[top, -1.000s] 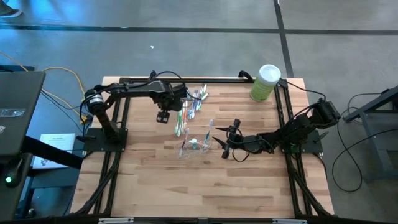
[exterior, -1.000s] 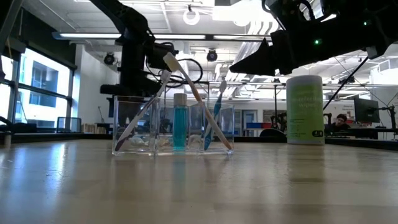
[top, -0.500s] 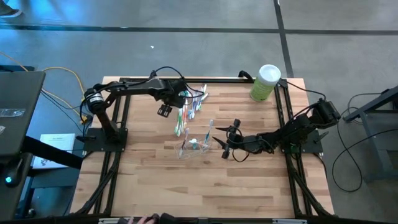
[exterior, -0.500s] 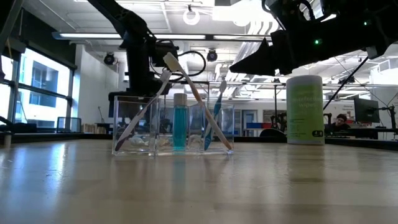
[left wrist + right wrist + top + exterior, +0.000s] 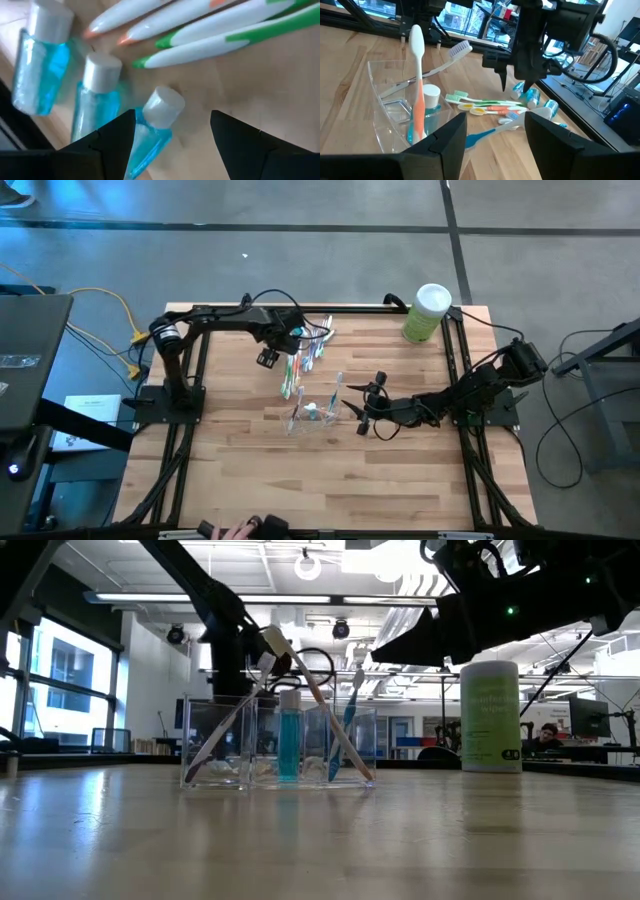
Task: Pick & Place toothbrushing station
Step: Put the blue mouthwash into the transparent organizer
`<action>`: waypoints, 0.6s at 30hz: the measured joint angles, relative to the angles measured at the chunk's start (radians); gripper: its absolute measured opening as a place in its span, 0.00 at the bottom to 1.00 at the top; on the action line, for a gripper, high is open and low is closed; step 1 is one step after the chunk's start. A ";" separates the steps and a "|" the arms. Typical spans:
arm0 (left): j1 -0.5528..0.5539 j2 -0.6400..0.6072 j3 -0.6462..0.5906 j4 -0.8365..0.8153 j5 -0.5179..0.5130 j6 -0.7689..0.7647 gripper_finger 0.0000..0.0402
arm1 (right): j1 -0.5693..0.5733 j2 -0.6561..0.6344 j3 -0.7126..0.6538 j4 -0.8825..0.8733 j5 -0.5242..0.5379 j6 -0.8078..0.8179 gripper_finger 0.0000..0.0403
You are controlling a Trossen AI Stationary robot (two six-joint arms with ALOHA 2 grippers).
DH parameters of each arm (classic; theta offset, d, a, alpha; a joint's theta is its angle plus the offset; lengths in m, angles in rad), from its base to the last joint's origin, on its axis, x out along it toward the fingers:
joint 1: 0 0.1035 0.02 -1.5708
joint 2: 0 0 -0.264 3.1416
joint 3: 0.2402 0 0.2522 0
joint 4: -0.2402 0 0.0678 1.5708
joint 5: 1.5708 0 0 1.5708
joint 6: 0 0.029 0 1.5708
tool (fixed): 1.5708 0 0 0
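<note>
A clear plastic holder [image 5: 315, 416] stands mid-table with toothbrushes [image 5: 255, 705] leaning in it and a teal tube [image 5: 289, 735] upright inside. Beyond it, loose toothbrushes [image 5: 291, 372] and several teal toothpaste tubes [image 5: 534, 96] lie flat on the wood. My left gripper [image 5: 172, 125] hangs open, pointing down over the tubes. One white-capped tube [image 5: 159, 109] lies between its fingers. I cannot tell if they touch it. My right gripper [image 5: 354, 412] waits open and nearly level just right of the holder. A blue-handled toothbrush [image 5: 492, 130] leans past its fingers.
A light-green canister with a white lid [image 5: 427, 312] stands at the far right corner. A person's hand [image 5: 245, 530] shows at the near edge. Bare wood lies in front of the holder [image 5: 330, 480] and at the table's left.
My left gripper has moved toward the table's right, over the lying tubes, while sinking and rolling about its own axis. It has stayed open. My right gripper, the holder and the loose things have kept still.
</note>
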 joint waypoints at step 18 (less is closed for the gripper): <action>0.034 0.055 0.003 -0.016 -0.003 -0.027 0.58 | 0.000 0.000 0.000 -0.002 0.000 0.003 0.48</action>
